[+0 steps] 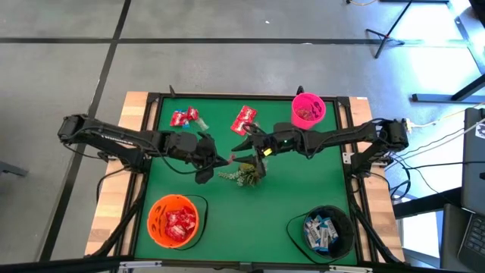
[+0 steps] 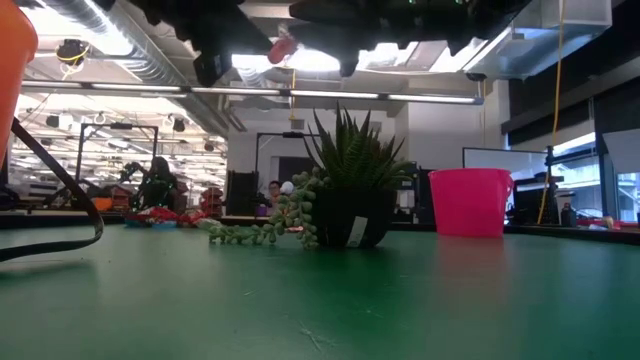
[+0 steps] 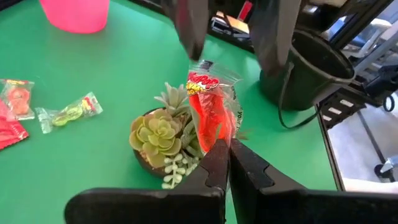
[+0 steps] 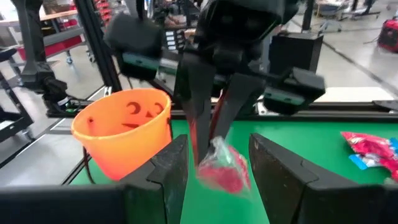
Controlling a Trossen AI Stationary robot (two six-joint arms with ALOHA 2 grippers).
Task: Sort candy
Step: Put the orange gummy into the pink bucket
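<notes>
The left tool (image 3: 225, 163) is clamped on a glossy red packet (image 3: 211, 109) held above the small succulent pot (image 1: 244, 175) at mid-bench, and the right tool (image 4: 214, 168) faces it with its flat dark fingers apart. Open green felt lies around them. The orange bucket (image 1: 176, 221) and black bucket (image 1: 324, 230) stand at the near edge; loose sweets (image 1: 184, 117) and the pink cup (image 1: 308, 110) sit toward the far edge.
</notes>
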